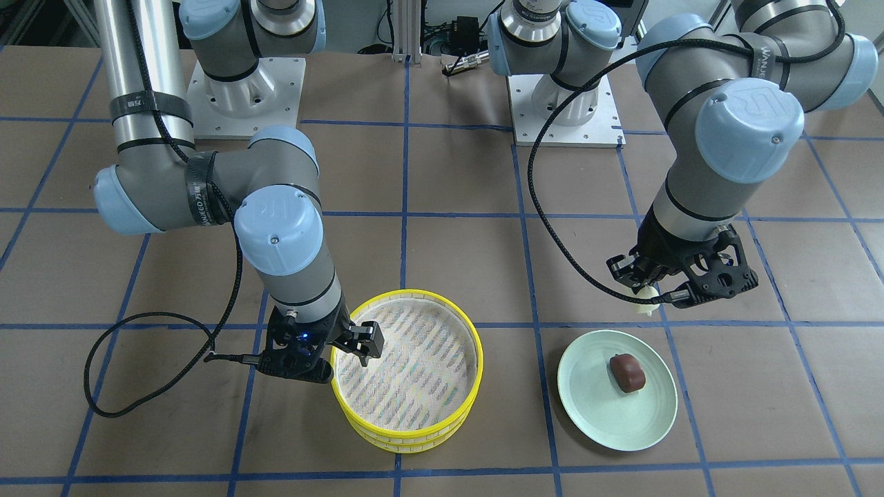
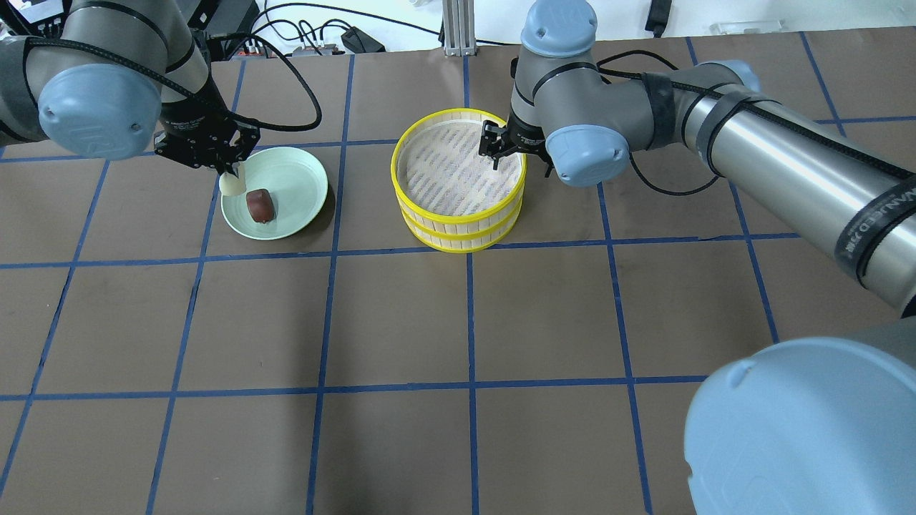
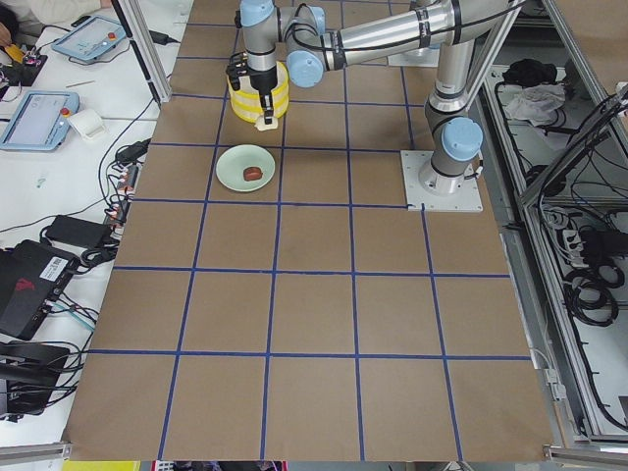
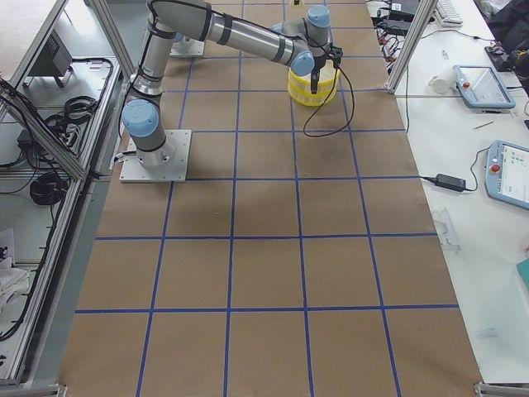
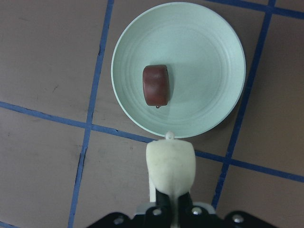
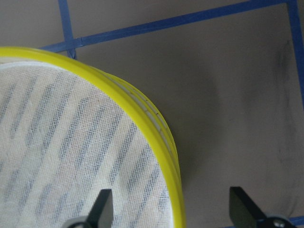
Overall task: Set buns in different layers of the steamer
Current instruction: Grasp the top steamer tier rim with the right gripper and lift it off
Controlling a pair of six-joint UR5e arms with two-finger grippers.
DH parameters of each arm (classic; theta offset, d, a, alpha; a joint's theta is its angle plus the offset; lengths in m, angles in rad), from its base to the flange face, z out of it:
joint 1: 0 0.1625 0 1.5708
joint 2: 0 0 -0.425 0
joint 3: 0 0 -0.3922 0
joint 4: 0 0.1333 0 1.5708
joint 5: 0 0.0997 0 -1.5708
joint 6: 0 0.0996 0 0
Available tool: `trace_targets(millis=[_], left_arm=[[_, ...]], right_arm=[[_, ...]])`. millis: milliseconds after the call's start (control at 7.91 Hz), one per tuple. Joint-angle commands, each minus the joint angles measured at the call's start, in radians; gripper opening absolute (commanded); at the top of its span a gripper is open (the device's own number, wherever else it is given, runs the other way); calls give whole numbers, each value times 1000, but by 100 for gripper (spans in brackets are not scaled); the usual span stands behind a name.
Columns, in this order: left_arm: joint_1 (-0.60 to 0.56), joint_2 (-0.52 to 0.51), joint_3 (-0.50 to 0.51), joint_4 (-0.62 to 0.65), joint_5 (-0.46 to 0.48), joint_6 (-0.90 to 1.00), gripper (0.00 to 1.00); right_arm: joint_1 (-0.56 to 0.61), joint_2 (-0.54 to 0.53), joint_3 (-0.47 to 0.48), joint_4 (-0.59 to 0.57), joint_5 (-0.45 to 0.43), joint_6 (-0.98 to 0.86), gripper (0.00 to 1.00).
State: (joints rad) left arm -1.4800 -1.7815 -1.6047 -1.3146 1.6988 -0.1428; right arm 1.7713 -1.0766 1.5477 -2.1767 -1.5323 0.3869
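Nearest the front-facing camera, a smooth pale green round plate [image 1: 590, 411] with faint concentric rings lay on the matte brown surface [image 1: 469, 262], which was gridded with blue tape. A dark reddish-brown oblong bun [image 1: 627, 373], rounded and slightly glossy, rested on the plate a little off its centre.

Well apart from the plate, two shallow round steamer trays stood stacked. The upper tray [image 1: 414, 433] sat squarely on the lower tray [image 1: 404, 449], and both had bright yellow rims. The upper one's pale woven mesh floor [image 1: 414, 373] showed slanting grey stripes.

Farther back, the right gripper [image 6: 171, 206] straddled the upper tray's rim with its jaws wide apart, one black finger over the mesh and the other outside the wall. The left gripper [image 1: 655, 284] was clamped on a cream-white oblong bun [image 5: 171, 164], smooth and matte. That bun hung above the surface, just past the plate's far rim.
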Motion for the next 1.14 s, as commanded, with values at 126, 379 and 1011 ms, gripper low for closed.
trace_targets(millis=[126,379,1011], left_arm=[[-3,-1,-3,-3,2,-1,0],[-5,-2,-4,-5,1,0,0],[-8,-1,-1,9,-8,5,0]], right_arm=[[0,-6,19,-19,-2,-3,55],[-1,-13,20,-12,-3,-57,30],[-16,-52,20,24,-22,-103,1]])
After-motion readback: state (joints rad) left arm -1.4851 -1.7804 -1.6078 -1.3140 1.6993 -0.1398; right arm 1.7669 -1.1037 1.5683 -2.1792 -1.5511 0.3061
